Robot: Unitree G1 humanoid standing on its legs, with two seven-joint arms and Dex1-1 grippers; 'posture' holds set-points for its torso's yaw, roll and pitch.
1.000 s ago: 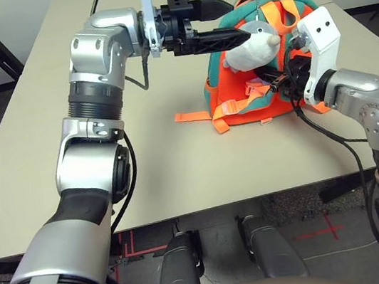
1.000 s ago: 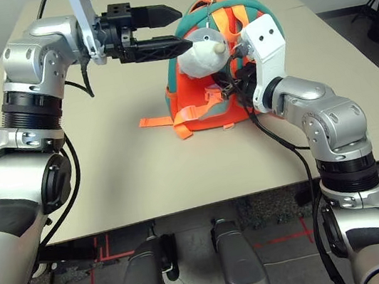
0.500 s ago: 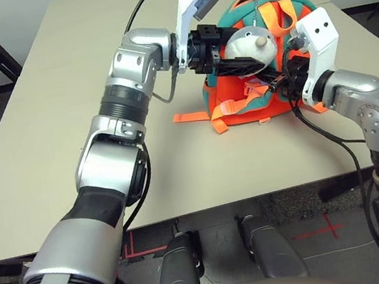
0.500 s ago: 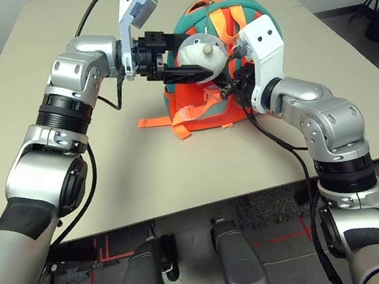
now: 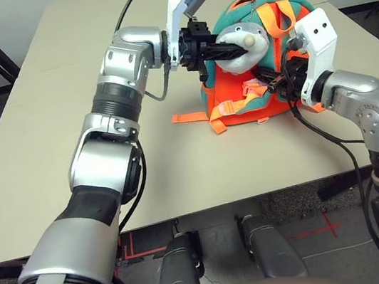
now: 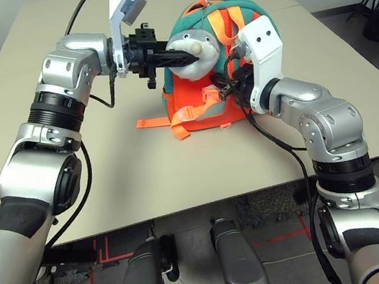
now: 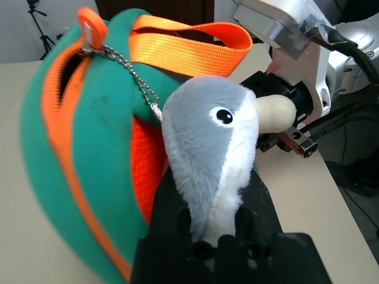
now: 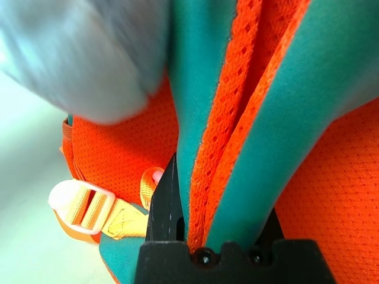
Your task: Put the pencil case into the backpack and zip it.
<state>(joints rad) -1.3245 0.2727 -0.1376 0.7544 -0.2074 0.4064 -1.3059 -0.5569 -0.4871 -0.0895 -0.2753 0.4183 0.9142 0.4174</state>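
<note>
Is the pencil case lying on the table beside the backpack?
No, the table around the backpack is bare; no pencil case shows in any view.

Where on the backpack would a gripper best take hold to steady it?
Judging by its pose, the orange top loop handle of the backpack, from above: it arches free of the teal body, while the plush charm and both grippers crowd the front.
</note>
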